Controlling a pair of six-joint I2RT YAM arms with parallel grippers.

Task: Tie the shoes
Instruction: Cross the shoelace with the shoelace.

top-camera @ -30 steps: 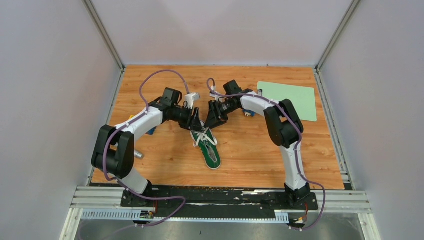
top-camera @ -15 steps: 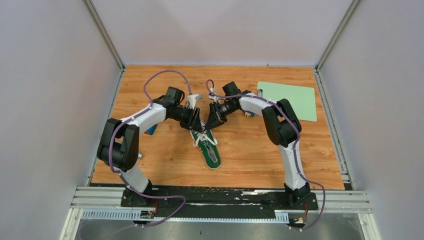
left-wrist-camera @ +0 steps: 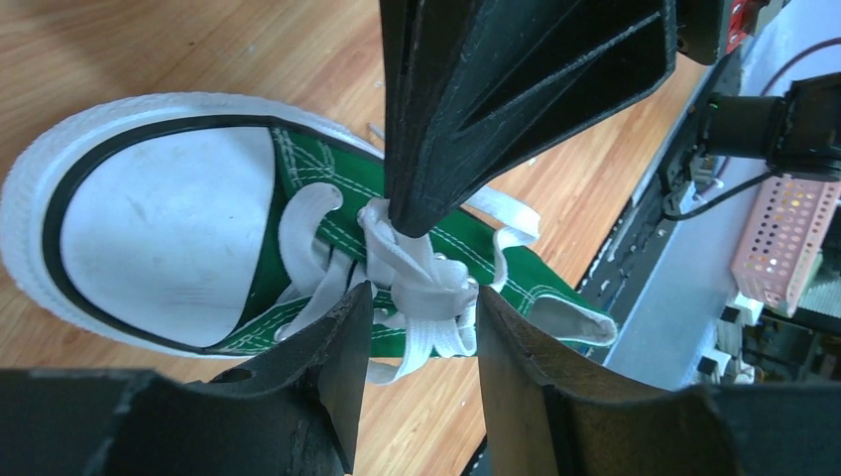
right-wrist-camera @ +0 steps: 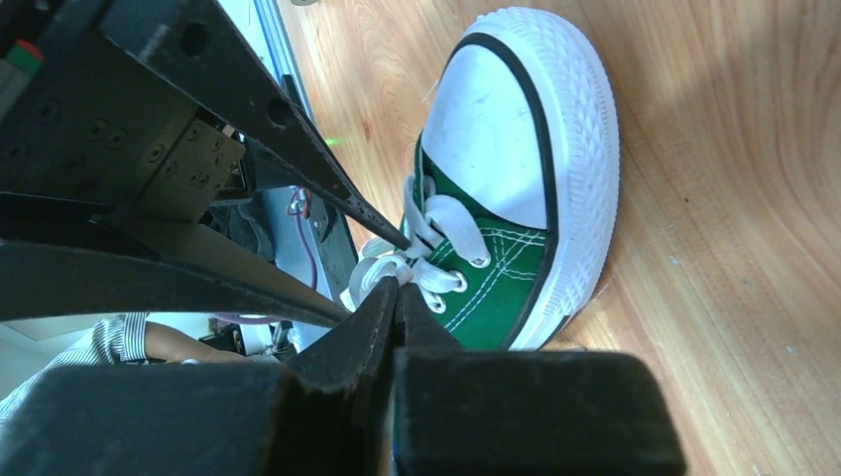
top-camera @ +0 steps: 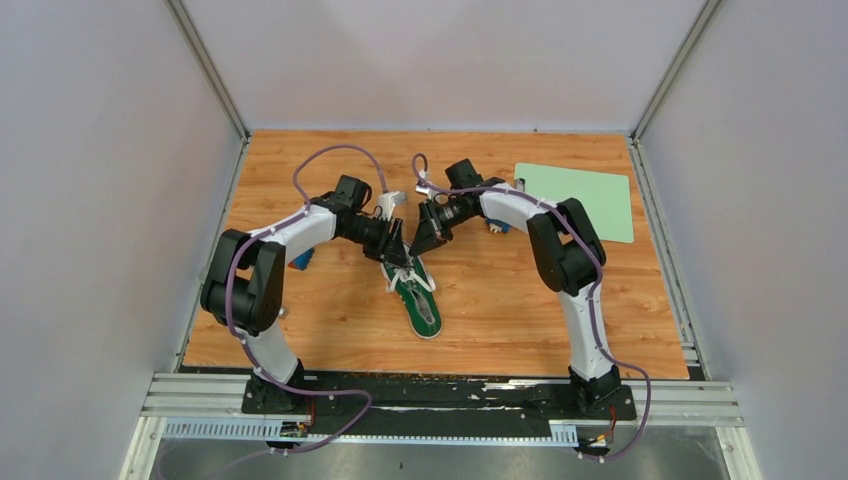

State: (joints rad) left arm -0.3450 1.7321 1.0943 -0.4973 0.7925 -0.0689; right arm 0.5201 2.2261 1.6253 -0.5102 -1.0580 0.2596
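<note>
A green canvas sneaker is seen lying on the wooden tabletop, roughly at its middle, between the two arms. Its white toe cap is turned toward the far side and its heel opening toward the arm bases. Both grippers are brought together over the front of the shoe, just above the white laces.

The left gripper is held with its fingers moderately apart, and the bunched lace strands are framed between them. It cannot be told whether either finger is touching the bundle.

The right gripper is closed, its fingers pressed flat together. In the left wrist view its narrow black tip is seen coming down onto the lace crossing, where a strand is gathered and pinched at the point.

A pale green mat is laid flat at the far right of the table, well apart from the shoe
</note>
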